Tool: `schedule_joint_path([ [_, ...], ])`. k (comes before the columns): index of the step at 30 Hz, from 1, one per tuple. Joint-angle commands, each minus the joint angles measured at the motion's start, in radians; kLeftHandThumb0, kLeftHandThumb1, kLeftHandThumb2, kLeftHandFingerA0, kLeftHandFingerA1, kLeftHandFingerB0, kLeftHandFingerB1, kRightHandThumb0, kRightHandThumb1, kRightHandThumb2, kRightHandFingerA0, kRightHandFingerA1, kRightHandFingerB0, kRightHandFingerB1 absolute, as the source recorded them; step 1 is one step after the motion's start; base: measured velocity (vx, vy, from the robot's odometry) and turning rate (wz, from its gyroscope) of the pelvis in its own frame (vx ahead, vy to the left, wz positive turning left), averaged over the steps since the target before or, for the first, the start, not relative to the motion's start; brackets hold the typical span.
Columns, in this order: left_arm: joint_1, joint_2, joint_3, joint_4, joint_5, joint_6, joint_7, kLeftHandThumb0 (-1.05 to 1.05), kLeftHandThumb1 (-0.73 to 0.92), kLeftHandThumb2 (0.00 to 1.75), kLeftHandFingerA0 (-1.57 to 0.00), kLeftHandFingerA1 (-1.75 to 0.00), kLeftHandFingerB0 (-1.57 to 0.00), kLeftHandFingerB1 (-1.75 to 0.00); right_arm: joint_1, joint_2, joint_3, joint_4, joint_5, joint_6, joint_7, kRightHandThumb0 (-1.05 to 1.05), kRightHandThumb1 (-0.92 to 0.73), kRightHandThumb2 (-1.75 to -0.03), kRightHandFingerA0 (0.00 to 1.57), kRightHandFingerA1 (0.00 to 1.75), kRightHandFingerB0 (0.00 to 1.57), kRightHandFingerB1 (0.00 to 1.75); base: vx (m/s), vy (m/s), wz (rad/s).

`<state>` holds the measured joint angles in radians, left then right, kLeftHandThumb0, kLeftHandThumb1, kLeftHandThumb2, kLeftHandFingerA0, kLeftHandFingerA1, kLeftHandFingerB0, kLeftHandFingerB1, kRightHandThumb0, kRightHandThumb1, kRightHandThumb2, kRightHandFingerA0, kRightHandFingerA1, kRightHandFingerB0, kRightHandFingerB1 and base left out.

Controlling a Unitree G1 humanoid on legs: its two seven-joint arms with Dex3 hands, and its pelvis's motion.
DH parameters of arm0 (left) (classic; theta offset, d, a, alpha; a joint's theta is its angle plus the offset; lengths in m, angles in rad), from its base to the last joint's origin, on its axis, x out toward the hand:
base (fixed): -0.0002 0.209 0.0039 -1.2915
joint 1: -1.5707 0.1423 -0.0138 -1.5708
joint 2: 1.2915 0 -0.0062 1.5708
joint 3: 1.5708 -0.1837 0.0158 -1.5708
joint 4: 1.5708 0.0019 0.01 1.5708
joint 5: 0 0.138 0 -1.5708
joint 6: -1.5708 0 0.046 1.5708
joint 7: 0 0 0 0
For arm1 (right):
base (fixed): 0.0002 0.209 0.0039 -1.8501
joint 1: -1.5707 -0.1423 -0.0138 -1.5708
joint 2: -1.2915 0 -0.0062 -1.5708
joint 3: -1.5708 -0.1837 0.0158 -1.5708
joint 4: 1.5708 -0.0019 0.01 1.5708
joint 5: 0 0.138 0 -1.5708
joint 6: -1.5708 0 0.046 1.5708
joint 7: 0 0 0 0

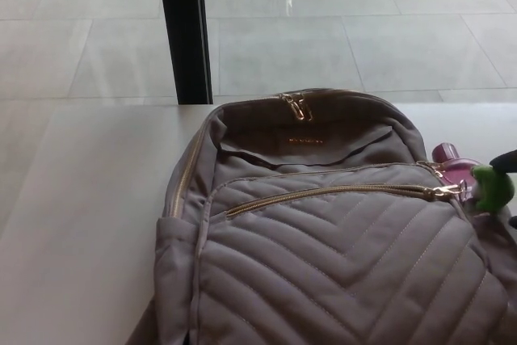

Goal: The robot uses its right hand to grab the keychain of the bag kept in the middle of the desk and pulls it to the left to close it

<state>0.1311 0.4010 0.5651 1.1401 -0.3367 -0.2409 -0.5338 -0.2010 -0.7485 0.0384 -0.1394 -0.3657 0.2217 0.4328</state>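
Zipper [331,194] runs left-right, keychain [493,187] at right end.

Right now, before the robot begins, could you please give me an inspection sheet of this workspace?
Surface: white desk, bag in its middle.
Job's things: grey quilted bag; front zip slider at its right end; pink and green keychain beside it.
Clutter: nothing seen.
Hands: left not in view; right hand only a black tip at the right edge, near the keychain.
Cables: nothing seen.
Surroundings: tiled floor, black post.
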Motion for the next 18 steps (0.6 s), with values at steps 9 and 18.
schedule_joint_path([
  [9,0.001,0.013,0.006,0.009,-0.015,-0.013,0.001,-1.05,0.84,0.84,-1.01,-1.13,-0.99,-1.05,-0.053,-0.009,0.051,0.035,-0.055,0.056,0.030,-0.71,-0.73,-0.63,0.93,1.29,0.24,0.30,0.00,0.000,0.00],
  [18,0.007,0.010,0.007,0.008,-0.018,-0.013,-0.006,-1.05,0.86,0.93,-1.00,-1.16,-0.94,-1.09,-0.065,-0.001,0.054,0.135,-0.072,0.000,-0.026,-0.68,-0.71,-0.62,0.97,1.34,0.33,0.33,0.00,0.000,0.00],
])
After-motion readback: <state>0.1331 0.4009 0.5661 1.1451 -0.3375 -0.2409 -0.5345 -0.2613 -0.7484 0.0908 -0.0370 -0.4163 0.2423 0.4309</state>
